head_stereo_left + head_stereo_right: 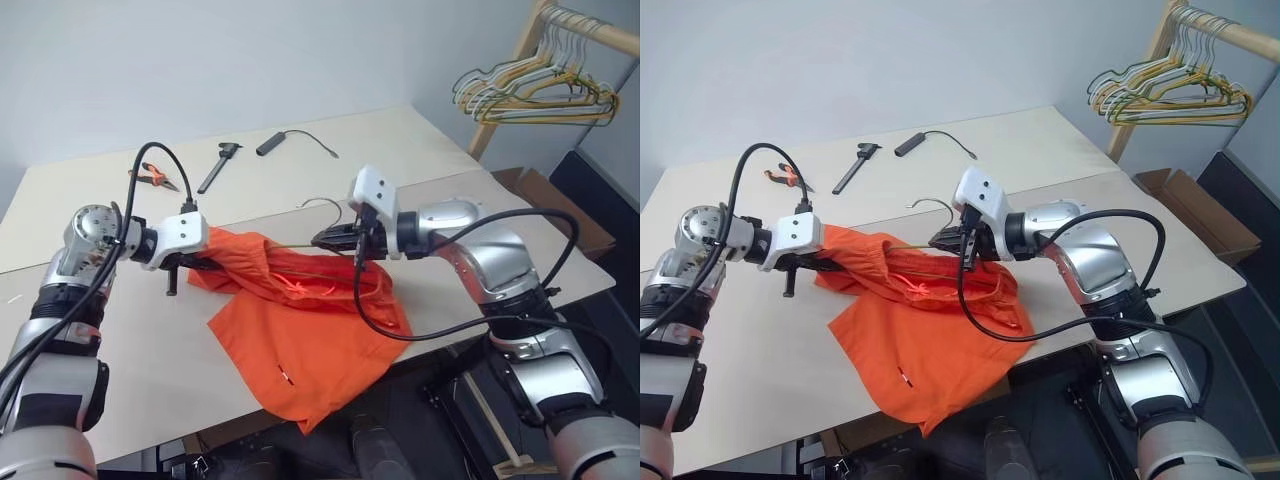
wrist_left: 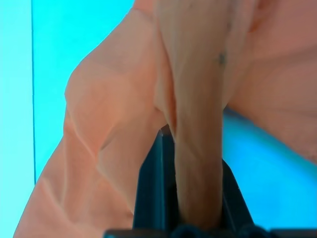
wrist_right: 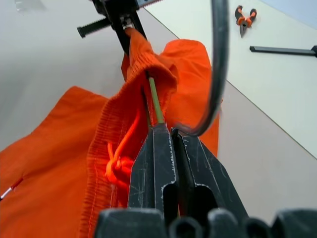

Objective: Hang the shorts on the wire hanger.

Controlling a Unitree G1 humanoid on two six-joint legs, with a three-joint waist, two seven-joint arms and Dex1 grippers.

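Observation:
The bright orange shorts lie on the table, their lower part draped over the front edge. My left gripper is shut on the left end of the gathered waistband, with a fold of orange fabric pinched between its fingers. My right gripper is shut on the thin olive wire hanger, whose straight wire runs into the raised waistband opening. The hanger's small hook curls up just behind the right gripper. Most of the hanger is hidden inside the fabric.
Orange-handled pliers, a black clamp tool and a black cylinder with a cable lie at the back of the table. A bunch of coloured hangers hangs on a wooden rack at the far right, above a cardboard box.

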